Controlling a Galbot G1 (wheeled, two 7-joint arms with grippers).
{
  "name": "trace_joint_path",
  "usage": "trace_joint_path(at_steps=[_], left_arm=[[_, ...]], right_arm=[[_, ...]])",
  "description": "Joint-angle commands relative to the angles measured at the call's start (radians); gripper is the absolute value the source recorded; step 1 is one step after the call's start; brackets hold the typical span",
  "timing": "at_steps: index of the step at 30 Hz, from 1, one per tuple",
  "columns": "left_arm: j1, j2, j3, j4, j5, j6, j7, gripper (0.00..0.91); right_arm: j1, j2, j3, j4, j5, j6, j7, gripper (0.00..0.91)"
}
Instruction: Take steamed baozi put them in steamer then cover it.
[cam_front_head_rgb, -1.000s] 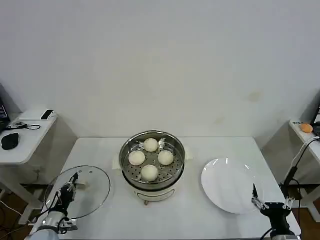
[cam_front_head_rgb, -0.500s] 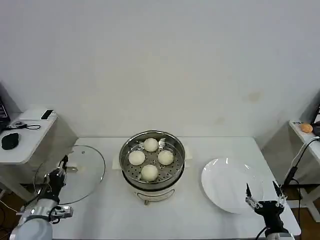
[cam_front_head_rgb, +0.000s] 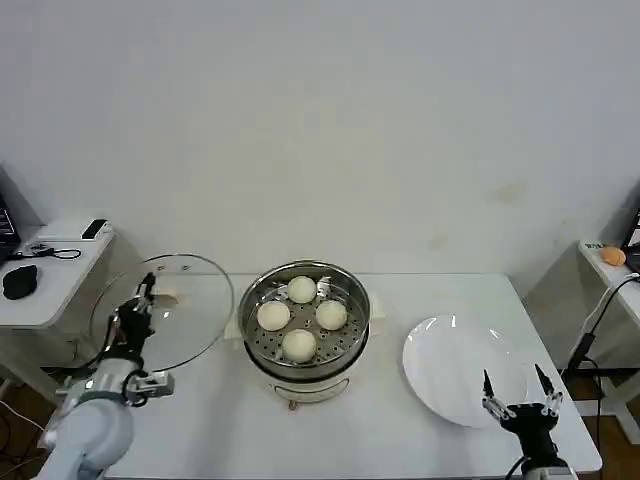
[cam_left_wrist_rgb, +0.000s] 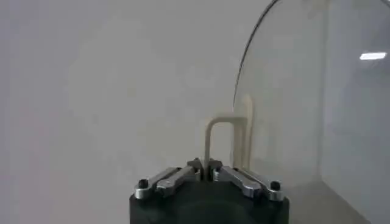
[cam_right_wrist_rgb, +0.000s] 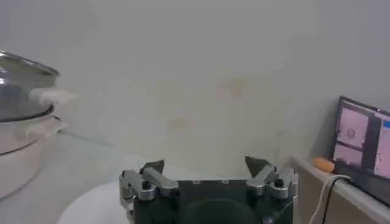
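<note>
Four steamed baozi (cam_front_head_rgb: 301, 317) sit on the perforated tray inside the steamer (cam_front_head_rgb: 304, 331), which stands on its small white base at the middle of the white table (cam_front_head_rgb: 220, 420). On my head view the buns make a small ring: one at 12 o'clock, one at 3 o'clock, one at 6 o'clock and one at 9 o'clock of the tray, close to each other. My left gripper (cam_front_head_rgb: 143, 301) is at 9 o'clock from the steamer, above the left part of the table, and it is closed on the pale beige handle of the cover (cam_front_head_rgb: 165, 311). The glass cover is lifted off the table and tilted, with its nearest rim just beside the steamer rim, but I cannot tell whether they touch. In my left wrist view the left gripper (cam_left_wrist_rgb: 208, 171) has its two fingers pressed together around the thin beige handle (cam_left_wrist_rgb: 226, 143), and the clear disc of the cover (cam_left_wrist_rgb: 304, 97) stands behind it. My right gripper (cam_front_head_rgb: 512, 394) is parked at 4 o'clock from the steamer, at the near edge of the flat white plate (cam_front_head_rgb: 455, 367), with its fingers spread apart and holding nothing. My right wrist view shows the same right gripper (cam_right_wrist_rgb: 206, 169) with its jaws wide, and the steamer (cam_right_wrist_rgb: 21, 115) is far off at the side.
</note>
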Motion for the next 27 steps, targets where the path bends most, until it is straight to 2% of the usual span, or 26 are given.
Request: trace_joint_path(at_steps=[1, 10, 14, 22, 27], left_arm=[[-0.200, 0.002, 0.259, -0.038, 0.002, 0.136, 0.100, 0.000], [-0.320, -0.141, 0.376, 0.018, 0.098, 0.183, 0.171, 0.000], [-0.331, -0.194, 0.392, 0.034, 0.158, 0.191, 0.204, 0.000], [-0.352, -0.357, 0.457, 0.066, 0.323, 0.191, 0.248, 0.000], [-0.354, -0.431, 0.478, 0.104, 0.386, 0.194, 0.271, 0.000]], right_arm=[[-0.013, 0.021, 0.004, 0.003, -0.015, -0.004, 0.002, 0.907], [-0.010, 0.062, -0.003, 0.000, -0.057, -0.007, 0.008, 0.907], [-0.006, 0.068, -0.004, -0.005, -0.067, -0.006, 0.010, 0.907], [0.002, 0.068, -0.021, -0.034, -0.080, -0.002, 0.012, 0.907], [0.007, 0.063, -0.030, -0.044, -0.088, 0.000, 0.013, 0.907]])
